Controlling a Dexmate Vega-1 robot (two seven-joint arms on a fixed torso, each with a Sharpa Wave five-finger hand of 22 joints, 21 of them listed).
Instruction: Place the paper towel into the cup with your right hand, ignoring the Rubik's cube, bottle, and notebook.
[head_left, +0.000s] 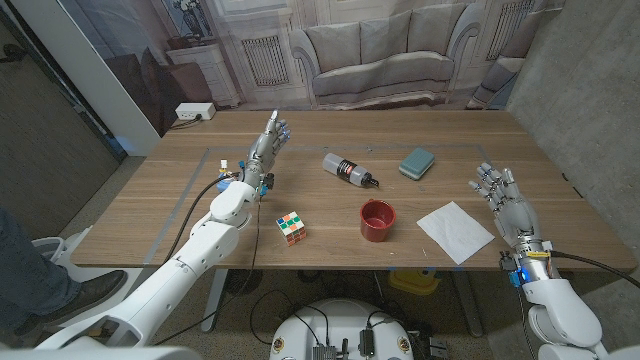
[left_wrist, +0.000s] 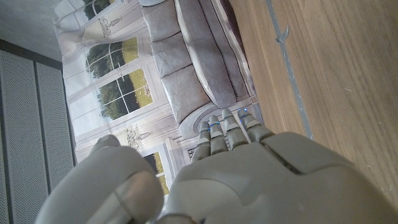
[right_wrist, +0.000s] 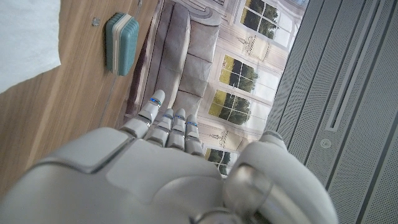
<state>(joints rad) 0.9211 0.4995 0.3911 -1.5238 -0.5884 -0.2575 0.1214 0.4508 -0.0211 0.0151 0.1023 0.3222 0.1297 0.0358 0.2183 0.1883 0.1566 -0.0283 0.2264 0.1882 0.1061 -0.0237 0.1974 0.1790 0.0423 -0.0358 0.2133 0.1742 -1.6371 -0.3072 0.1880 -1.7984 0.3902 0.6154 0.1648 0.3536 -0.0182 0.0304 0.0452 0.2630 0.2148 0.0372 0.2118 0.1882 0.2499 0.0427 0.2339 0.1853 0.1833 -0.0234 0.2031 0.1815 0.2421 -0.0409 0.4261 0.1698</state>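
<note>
Your left robot hand (head_left: 268, 142) is raised over the far left part of the surface (head_left: 150, 210), fingers straight and a bit apart, holding nothing; the left wrist view shows its back (left_wrist: 249, 180) with the fingers reaching toward the couch backdrop. Near the front edge, right of that arm, sits the Rubik's cube (head_left: 292, 228). Further back, the bottle (head_left: 349, 171) lies on its side, cap end pointing toward the cup. The red cup (head_left: 378, 219) stands upright at mid-surface, nothing visible inside it. The teal notebook (head_left: 417, 162) lies behind and right of the cup; it also shows in the right wrist view (right_wrist: 121, 42). The paper towel (head_left: 455, 231) lies flat just right of the cup, not touching it, a corner showing in the right wrist view (right_wrist: 25, 37). Your right robot hand (head_left: 506, 202) is just right of the towel, fingers spread, empty, not touching it.
</note>
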